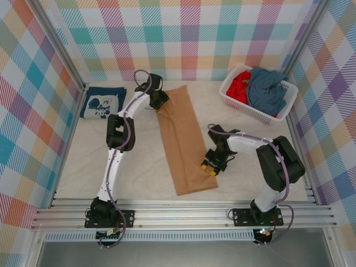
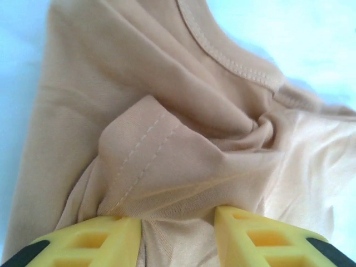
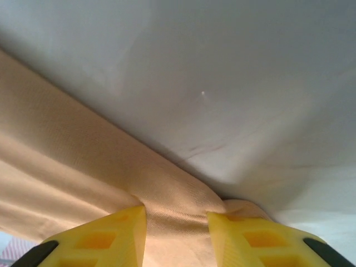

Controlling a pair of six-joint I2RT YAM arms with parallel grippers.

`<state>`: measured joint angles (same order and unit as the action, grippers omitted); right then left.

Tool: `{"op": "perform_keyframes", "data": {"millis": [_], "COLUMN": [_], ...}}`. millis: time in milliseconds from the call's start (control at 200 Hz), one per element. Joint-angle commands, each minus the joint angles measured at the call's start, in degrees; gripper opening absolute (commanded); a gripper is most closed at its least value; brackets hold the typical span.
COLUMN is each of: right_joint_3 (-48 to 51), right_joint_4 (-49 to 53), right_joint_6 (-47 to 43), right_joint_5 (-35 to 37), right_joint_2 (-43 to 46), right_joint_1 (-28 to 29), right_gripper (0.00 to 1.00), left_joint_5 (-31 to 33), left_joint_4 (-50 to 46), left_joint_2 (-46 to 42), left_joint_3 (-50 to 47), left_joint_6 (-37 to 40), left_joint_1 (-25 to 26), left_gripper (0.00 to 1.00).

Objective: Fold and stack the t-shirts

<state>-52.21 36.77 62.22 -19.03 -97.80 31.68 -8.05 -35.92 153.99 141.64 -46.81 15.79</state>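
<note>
At the middle of the table [image 1: 139, 167], find the tan t-shirt [image 1: 183, 144] lying as one long narrow strip, sides already folded in, running from the far side toward the near edge. Reached at its far end by the left gripper [image 1: 159, 102], part open on a bunch of cloth just below the collar [image 2: 233, 61], with puckers drawn in between the yellow fingers [image 2: 94, 245] on the left wrist view. Reached at its near right edge by the right gripper [image 1: 211, 167], part open over the fabric's border beside the white cover, though hard to judge from the right wrist view the depth of the cloth between the pads [image 3: 261, 245]. To be held at opposite ends, by the look of it, to keep the strip taut and square for a crosswise fold, one end carried over the other. Set apart at the far left corner: the navy t-shirt [image 1: 103, 103], folded with its white graphic up, presumably as the base of the stack. Left for later in the white basket [image 1: 248, 109] at the far right: the red t-shirt [image 1: 239, 86] and the grey-blue t-shirt [image 1: 267, 92], crumpled together.
</note>
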Motion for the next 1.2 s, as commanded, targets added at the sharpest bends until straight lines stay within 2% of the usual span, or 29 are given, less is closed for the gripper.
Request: {"op": "perform_keyframes", "data": {"millis": [0,90,255,430,530,595,685,795,875,940,1020,1080,1195], "right_joint_3": [0.27,-3.21,-7.74,-12.28,-15.73,-17.00,-15.97,-8.90,-2.11,2.25,6.94,9.82,13.96], "right_joint_4": [-1.92,-1.99,0.48,3.31,5.59,7.73,10.52,10.75,7.46,6.05,2.41,-0.74,-8.45], "right_joint_6": [8.37,10.17,11.32,6.45,-0.13,-3.60,-6.98,-8.96,-9.90,-9.55,-7.65,-5.49,-2.28], "right_joint_5": [-0.71,-0.71,2.48,6.99,11.78,13.33,12.96,7.12,1.53,-2.81,-7.22,-7.69,-7.92], "right_joint_2": [-6.66,-8.81,-11.31,-6.60,-0.74,3.16,8.13,13.76,18.02,19.57,19.70,19.50,17.77], "right_joint_1": [3.86,5.72,5.76,5.94,5.87,5.37,4.55,3.32,3.21,3.21,3.80,4.83,6.10], "right_gripper": [0.37,0.37,0.39,0.43,0.48,0.51,0.53,0.53,0.54,0.54,0.52,0.51,0.50], "left_joint_5": [-7.31,-8.08,-7.38,-7.44,-4.11,-0.02,1.53,3.81,0.97,-2.85,-7.77,-10.24,-9.81], "left_joint_4": [-3.72,0.17,2.57,2.15,-7.43,-12.98,-13.41,-11.39,-5.07,-3.55,-1.55,2.05,9.24], "left_joint_2": [8.81,10.86,11.96,6.81,1.06,-5.57,-18.03,-37.59,-53.87,-63.71,-72.09,-77.29,-81.41], "left_joint_3": [8.22,9.71,10.24,13.49,18.64,16.44,0.85,-28.97,-54.23,-69.45,-84.45,-93.99,-105.27], "left_joint_6": [0.13,-2.37,-4.79,-3.91,-5.13,-3.79,-3.95,-3.67,-5.98,-6.42,-7.51,-10.90,-17.87], "left_joint_1": [0.29,0.47,0.29,0.03,0.11,1.06,2.15,3.19,3.56,5.71,10.62,15.24,22.79], "left_gripper": [0.40,0.39,0.38,0.44,0.46,0.55,0.56,0.54,0.52,0.51,0.51,0.52,0.52]}}
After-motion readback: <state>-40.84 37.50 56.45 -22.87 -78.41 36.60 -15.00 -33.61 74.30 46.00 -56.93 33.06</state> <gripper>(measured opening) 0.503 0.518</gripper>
